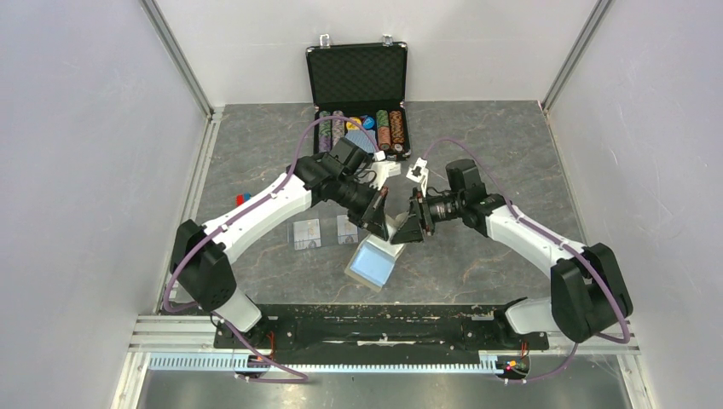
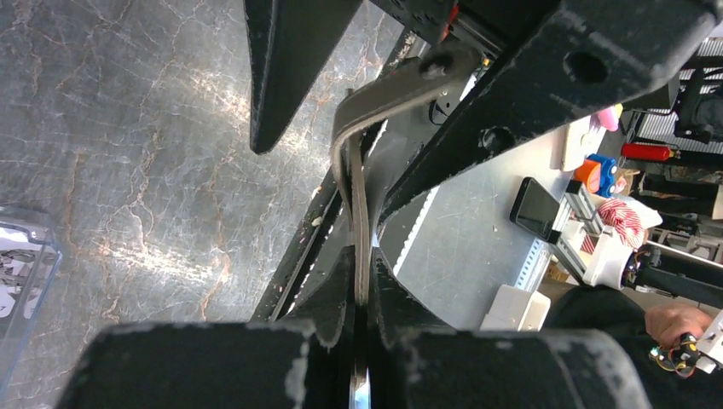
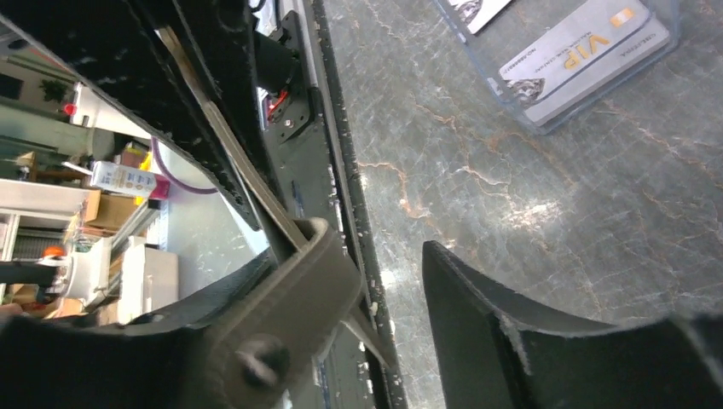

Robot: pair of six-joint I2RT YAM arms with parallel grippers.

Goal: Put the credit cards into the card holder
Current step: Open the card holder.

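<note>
Top external view: both arms meet over the middle of the table (image 1: pixel 511 153). The left gripper holds up the card holder (image 1: pixel 373 262), which hangs open with its light blue lining facing up. The left gripper (image 1: pixel 379 213) is at its upper left edge and the right gripper (image 1: pixel 412 226) at its upper right. The credit cards (image 1: pixel 307 232) lie flat on the table inside clear sleeves (image 1: pixel 345 228), just left of the holder and under the left forearm. That puts them nearer the left arm, though that claw is busy. A black poker-chip case (image 1: pixel 358 85) stands open at the far edge, well apart.

Left wrist view: the left gripper (image 2: pixel 360 294) is clenched on a thin taupe wall of the card holder (image 2: pixel 358 196), seen edge-on and running straight up out of the fingers. A corner of a sleeve (image 2: pixel 21 273) shows at the left edge, low and off to the side.

Right wrist view: the right gripper (image 3: pixel 384 256) is not clamped. The holder's tab clasp (image 3: pixel 298 290) lies against one finger, while the other finger (image 3: pixel 511 341) stands clear of it across a wide gap. Beyond the fingertips, up and to the right, a whitish credit card (image 3: pixel 580 38) with a gold-orange mark sits in its sleeve (image 3: pixel 665 25). Its long side slants away from the claw. I judge the sleeve itself is the obstacle: a card must come out of it before it can go into the holder.
</note>
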